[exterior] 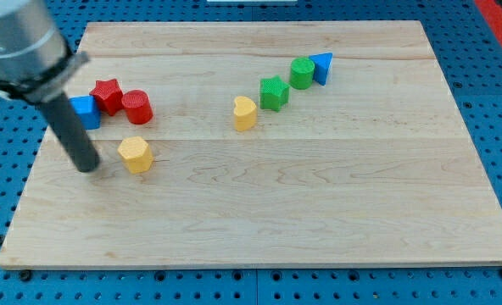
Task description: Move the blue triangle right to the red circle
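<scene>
1. The board (259, 212) is pale wood lying on a blue pegboard (5, 169); eight blocks sit on its upper half.
2. The arm (18, 38) enters from the view's top left; its dark rod (71, 131) slants down to the tip (88, 167), which rests on the board near the left edge; the arm carries no hand, so there is nothing to be wide, narrow or holding.
3. The tip stands just left of the yellow hexagon (136, 154), apart from it, and below the blue cube (86, 111); the rod passes in front of the cube's left part.
4. The blue triangle (322, 67), the block to be moved, lies well apart from the tip, near the view's top, right of centre; it touches the right side of the green cylinder (301, 73).
5. The green star (274, 92) sits just down-left of the cylinder; the yellow heart (245, 112) lies near, further down-left.
6. The red circle (137, 107) stands at the left; the red star (108, 95) touches its upper left; the blue cube is just left of the star.
</scene>
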{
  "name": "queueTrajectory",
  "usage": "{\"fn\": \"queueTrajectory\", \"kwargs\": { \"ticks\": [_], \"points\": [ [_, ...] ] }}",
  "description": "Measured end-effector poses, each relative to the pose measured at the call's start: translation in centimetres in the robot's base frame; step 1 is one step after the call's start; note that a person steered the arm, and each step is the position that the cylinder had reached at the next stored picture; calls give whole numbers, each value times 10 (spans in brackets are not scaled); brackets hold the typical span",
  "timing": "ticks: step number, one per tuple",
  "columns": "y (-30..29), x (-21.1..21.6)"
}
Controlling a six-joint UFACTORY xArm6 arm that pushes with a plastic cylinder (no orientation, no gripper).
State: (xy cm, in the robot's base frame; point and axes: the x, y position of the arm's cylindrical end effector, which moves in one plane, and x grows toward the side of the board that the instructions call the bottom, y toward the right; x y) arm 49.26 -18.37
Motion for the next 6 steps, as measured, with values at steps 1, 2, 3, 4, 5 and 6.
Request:
{"fn": "queueTrajectory", "kwargs": {
  "ticks": [1, 2, 3, 4, 5, 6],
  "points": [
    [95, -35],
    [162, -52],
    [200, -51],
    [247, -78],
    [307, -178],
    [268, -210]
  ]
}}
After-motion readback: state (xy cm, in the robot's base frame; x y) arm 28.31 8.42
